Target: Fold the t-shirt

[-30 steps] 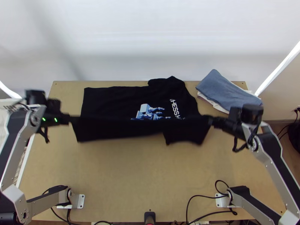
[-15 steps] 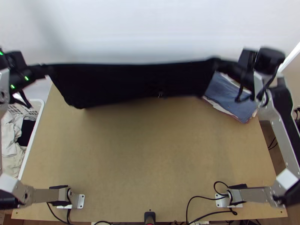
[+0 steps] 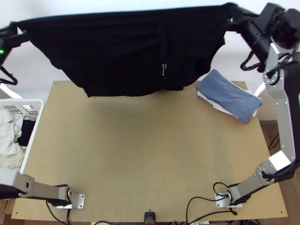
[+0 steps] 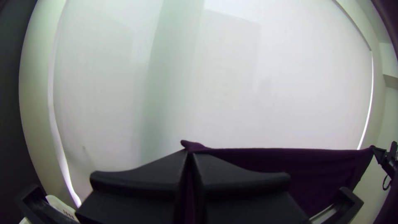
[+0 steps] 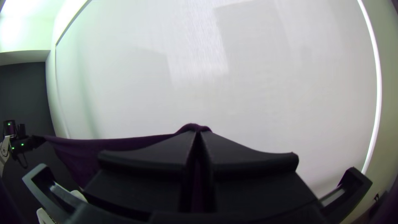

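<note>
Black t-shirt (image 3: 123, 56) held up in the air, stretched between both grippers at the far side of the light wooden counter (image 3: 150, 150). One upper corner is pinched by the left gripper (image 3: 18, 32), the other by the right gripper (image 3: 232, 17). Top edge pulled nearly straight, tilted slightly up toward the right gripper; the rest is left hanging, spread, with an uneven lower edge seen over the counter's far edge. Whether the counter is touched by the hem can't be told. Small white print is seen low on the cloth.

In the left wrist view, fingers (image 4: 141, 178) are pressed together, with a bit of cloth caught at the tips. Same in the right wrist view: fingers (image 5: 253, 166) closed on the cloth, a small fold poked out past the tips.

Blue folded cloth (image 3: 227, 92) is stacked on pale folded cloth (image 3: 215, 106) at the counter's far right corner, near the shirt. White plastic basket (image 3: 41, 107) is placed beside the counter's left side, loaded with whitish garments (image 3: 7, 138) and a dark cloth (image 3: 25, 131). Black cables (image 3: 198, 195) are strewn along the near edge.
</note>
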Tool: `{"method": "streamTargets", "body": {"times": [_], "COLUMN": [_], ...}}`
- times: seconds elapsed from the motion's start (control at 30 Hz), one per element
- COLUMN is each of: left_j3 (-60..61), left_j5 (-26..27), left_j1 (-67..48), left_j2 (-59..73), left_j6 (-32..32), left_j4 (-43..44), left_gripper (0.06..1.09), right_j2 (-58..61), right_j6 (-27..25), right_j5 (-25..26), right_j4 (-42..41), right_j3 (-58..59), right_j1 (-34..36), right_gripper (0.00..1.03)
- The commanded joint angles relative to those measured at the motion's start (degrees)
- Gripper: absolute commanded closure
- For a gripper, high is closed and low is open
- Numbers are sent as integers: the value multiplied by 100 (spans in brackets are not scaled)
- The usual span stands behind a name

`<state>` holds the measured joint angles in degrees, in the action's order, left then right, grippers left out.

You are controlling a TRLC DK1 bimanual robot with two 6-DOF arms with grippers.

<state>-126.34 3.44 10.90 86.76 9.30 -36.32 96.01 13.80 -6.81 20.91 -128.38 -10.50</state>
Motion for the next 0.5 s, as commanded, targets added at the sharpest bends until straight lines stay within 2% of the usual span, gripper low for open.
{"method": "streamTargets", "body": {"times": [0.0,0.17,0.47], "left_j3": [-198,-162,66], "left_j5": [-256,-327,-441], "left_j1": [88,141,176], "left_j2": [-625,-1399,-2963], "left_j6": [353,678,1004], "left_j4": [239,239,54], "left_gripper": [105,105,105], "right_j2": [-785,-1919,-3694], "right_j6": [-36,131,202], "right_j5": [277,294,215], "right_j4": [-254,168,2102], "right_j3": [-232,-65,-30], "right_j1": [48,57,-84], "right_gripper": [100,100,100]}}
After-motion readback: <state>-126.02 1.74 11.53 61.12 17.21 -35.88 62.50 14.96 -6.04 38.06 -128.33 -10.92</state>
